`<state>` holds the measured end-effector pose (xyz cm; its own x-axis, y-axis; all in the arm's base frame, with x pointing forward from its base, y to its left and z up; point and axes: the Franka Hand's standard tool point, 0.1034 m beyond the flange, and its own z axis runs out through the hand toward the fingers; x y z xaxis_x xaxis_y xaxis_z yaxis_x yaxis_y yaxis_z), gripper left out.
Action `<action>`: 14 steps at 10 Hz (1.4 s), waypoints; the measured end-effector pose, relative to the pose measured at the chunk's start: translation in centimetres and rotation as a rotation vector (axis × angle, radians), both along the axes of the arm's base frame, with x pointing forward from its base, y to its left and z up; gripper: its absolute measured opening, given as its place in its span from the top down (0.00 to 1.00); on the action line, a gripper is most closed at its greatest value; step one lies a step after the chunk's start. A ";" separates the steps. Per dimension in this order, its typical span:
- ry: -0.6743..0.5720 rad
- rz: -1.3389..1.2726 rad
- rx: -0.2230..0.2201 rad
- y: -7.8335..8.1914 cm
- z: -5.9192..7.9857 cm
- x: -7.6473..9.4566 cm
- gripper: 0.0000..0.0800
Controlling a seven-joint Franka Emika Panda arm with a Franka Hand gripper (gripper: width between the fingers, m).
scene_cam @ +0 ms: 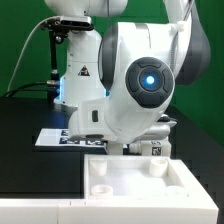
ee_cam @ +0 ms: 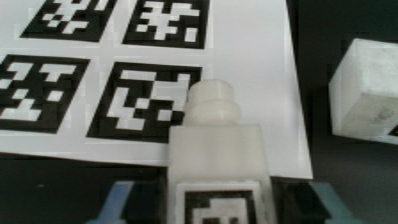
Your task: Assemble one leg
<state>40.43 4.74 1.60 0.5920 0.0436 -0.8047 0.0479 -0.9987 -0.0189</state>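
Observation:
In the wrist view my gripper (ee_cam: 215,205) is shut on the leg (ee_cam: 215,150), a small white oblong block with a black-and-white tag near the fingers and a round peg end (ee_cam: 214,100) pointing away from them. The leg hangs over the marker board (ee_cam: 107,80). A second white block (ee_cam: 368,95) lies beside the board on the black table. In the exterior view the arm's large white wrist (scene_cam: 140,85) hides the fingers. A white block with a tag (scene_cam: 152,148) shows just below the wrist, above the large white tray-like part (scene_cam: 135,185).
The marker board (scene_cam: 65,140) lies flat on the black table behind the tray-like part. The tray-like part has round sockets in its corners (scene_cam: 101,187). The robot's base (scene_cam: 80,70) stands at the back. A green backdrop closes the scene.

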 end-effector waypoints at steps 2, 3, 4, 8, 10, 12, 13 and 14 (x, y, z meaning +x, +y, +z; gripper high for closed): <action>-0.024 0.003 0.005 0.3 1.8 1.2 0.65; -0.046 0.009 0.012 0.7 4.2 2.2 0.65; -0.092 0.015 0.022 1.1 6.7 3.9 0.65; -0.365 0.017 0.040 1.8 8.1 6.7 0.65; -0.514 0.013 0.048 1.8 8.1 7.6 0.65; -0.619 0.028 0.071 1.9 11.1 10.6 0.65; -0.663 0.028 0.077 1.9 12.9 12.4 0.65; -0.740 0.026 0.081 2.2 14.3 13.8 0.65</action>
